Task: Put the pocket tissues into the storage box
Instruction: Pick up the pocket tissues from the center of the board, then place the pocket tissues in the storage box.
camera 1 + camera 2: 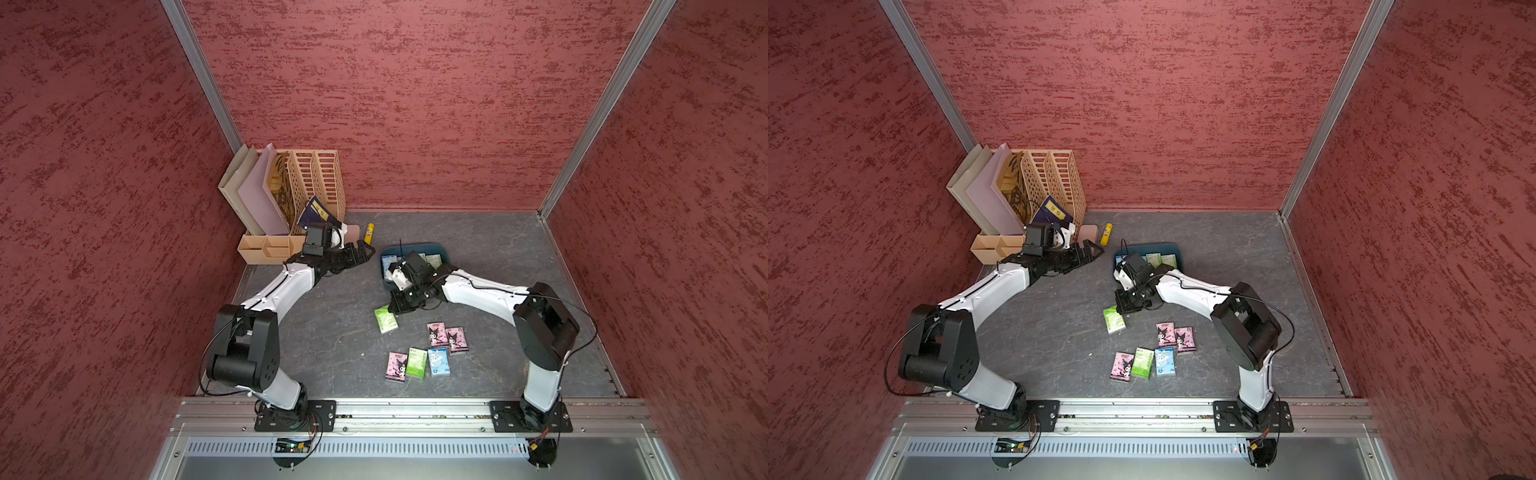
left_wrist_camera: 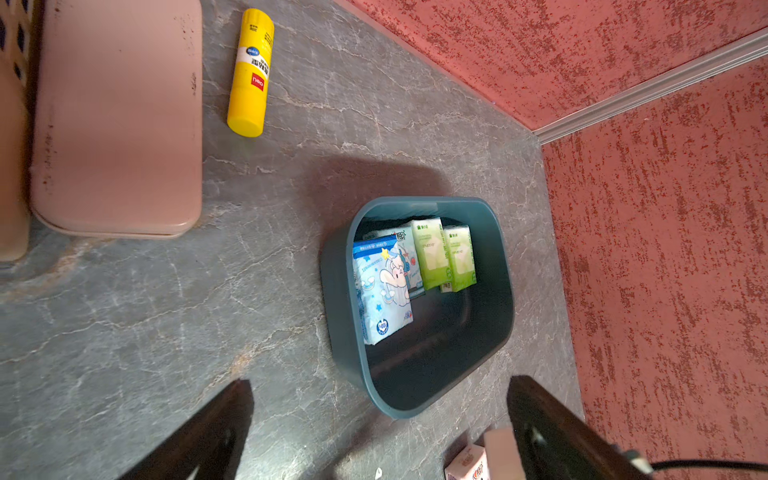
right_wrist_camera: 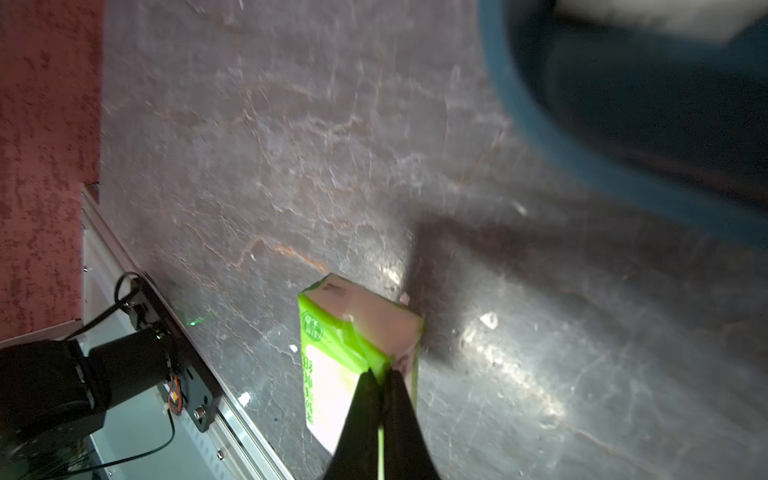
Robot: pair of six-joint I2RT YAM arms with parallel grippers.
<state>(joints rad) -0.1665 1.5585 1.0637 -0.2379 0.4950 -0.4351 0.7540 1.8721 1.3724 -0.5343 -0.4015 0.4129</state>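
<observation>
The right gripper (image 3: 380,374) is pinched tight on the edge of a light green tissue pack (image 3: 332,345) just beside the dark teal storage box (image 2: 336,291); whether the pack rests on the grey tabletop (image 1: 332,332) is unclear. In the left wrist view, the box holds four packs (image 2: 382,286) lined along one side. The left gripper (image 1: 368,252) hovers near the box, jaws wide apart and empty, while five more packs (image 1: 417,363) lie loose nearer the arm bases.
</observation>
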